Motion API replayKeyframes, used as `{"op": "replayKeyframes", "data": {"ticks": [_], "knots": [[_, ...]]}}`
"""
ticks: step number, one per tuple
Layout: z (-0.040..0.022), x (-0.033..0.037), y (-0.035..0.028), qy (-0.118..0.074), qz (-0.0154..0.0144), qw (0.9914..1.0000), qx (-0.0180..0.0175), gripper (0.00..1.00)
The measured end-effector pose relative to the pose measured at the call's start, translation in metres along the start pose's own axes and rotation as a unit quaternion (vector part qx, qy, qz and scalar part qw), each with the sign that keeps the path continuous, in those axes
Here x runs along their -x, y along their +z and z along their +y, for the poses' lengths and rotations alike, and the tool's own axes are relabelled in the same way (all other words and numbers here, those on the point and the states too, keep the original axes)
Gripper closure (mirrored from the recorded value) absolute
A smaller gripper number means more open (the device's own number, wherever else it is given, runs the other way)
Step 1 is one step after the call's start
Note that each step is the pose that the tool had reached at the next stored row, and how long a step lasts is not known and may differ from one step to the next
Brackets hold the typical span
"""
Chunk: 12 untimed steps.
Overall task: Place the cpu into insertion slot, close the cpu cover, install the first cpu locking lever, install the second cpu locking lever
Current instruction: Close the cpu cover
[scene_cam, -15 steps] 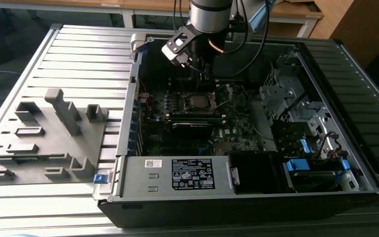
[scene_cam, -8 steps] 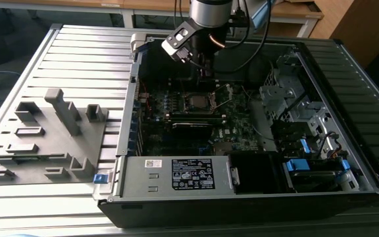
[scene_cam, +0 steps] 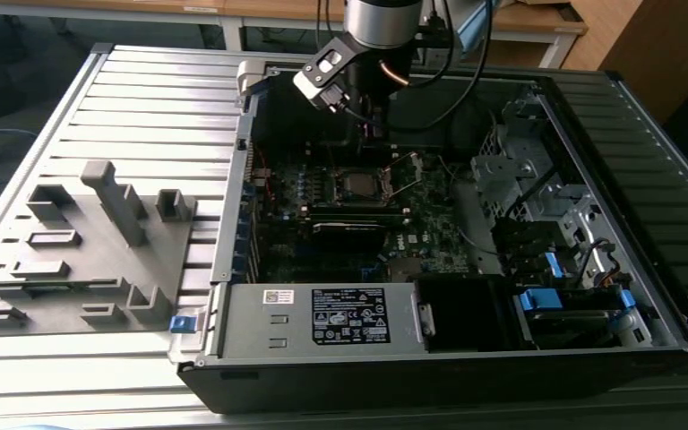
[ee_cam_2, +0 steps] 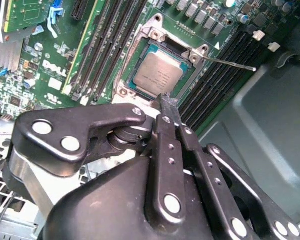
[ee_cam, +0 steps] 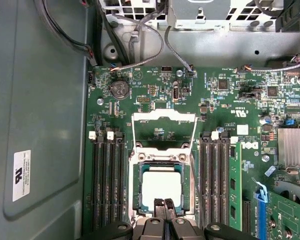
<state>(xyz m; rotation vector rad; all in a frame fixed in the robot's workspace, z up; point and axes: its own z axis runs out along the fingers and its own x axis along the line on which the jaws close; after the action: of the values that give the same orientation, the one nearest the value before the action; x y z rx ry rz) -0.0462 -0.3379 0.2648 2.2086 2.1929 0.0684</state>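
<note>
- The cpu is a small flat square chip with a pale silver-grey metal top. It is washed bright in the first wrist view and looks duller, with faint print, in the second wrist view.
- It lies flat in the socket on the green motherboard, its edges square to the socket frame. Banks of black memory slots run on either side.
- The cpu cover is a thin silver frame with a square opening. It is swung open and laid back beyond the socket, with the board showing through the opening, so it does not lie over the chip.
- One thin locking lever sticks out free from a socket corner.
- The gripper has its two dark fingers pressed together, with nothing between them.
- In the first wrist view the fingertips overlap the chip's edge on the side away from the open cover.
- In the exterior view the gripper hangs over the socket inside the open computer case. There seems to be a gap between tips and chip, though contact cannot be ruled out from these angles.
- The case sits on a slatted table. A grey fixture tray lies on the exterior view's left of it.
</note>
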Motion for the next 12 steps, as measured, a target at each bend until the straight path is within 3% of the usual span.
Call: {"op": "replayKeyframes", "data": {"ticks": [12], "knots": [[0.0116,-0.0001,0.0006,0.000,0.0001,1.00000,0.0000,0.89]]}}
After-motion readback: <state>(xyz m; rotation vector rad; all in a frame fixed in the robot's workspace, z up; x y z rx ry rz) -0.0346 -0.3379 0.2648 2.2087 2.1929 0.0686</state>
